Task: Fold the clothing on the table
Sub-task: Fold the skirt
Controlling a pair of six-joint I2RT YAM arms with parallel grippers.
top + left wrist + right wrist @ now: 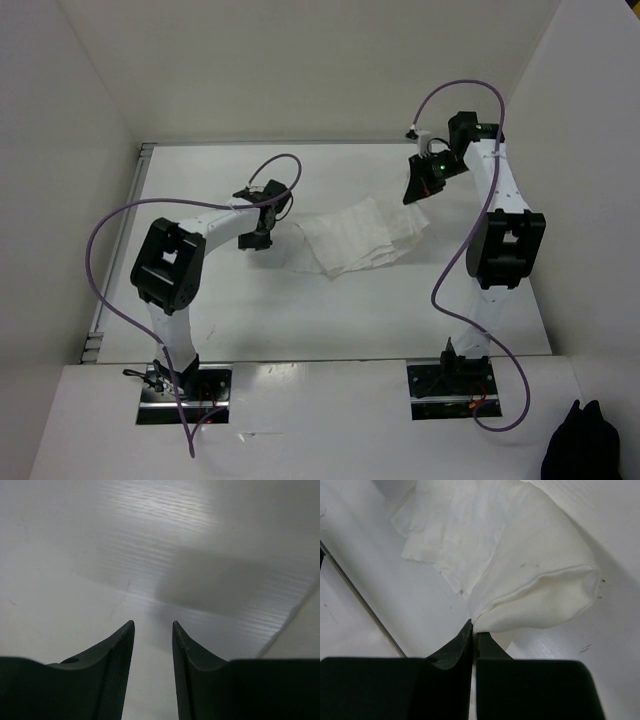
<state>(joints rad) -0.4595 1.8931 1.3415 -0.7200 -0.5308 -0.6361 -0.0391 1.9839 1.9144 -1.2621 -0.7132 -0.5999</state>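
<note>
The clothing (355,240), a small wrinkled white garment, lies partly spread in the middle of the table (300,330). My right gripper (418,186) is at its far right corner. In the right wrist view that gripper (473,626) is shut on a ribbed hem of the clothing (520,555), which bulges up and away from the fingertips. My left gripper (258,236) hovers just left of the garment's left edge. Seen from the left wrist, it (153,626) stands open over bare table (150,540) with nothing between its fingers (120,655). The garment does not show there.
A black bundle of cloth (585,445) lies at the near right, outside the work area by the right arm's base (452,385). White walls (90,150) enclose the table on the left, back and right. Purple cables (105,240) loop off both arms.
</note>
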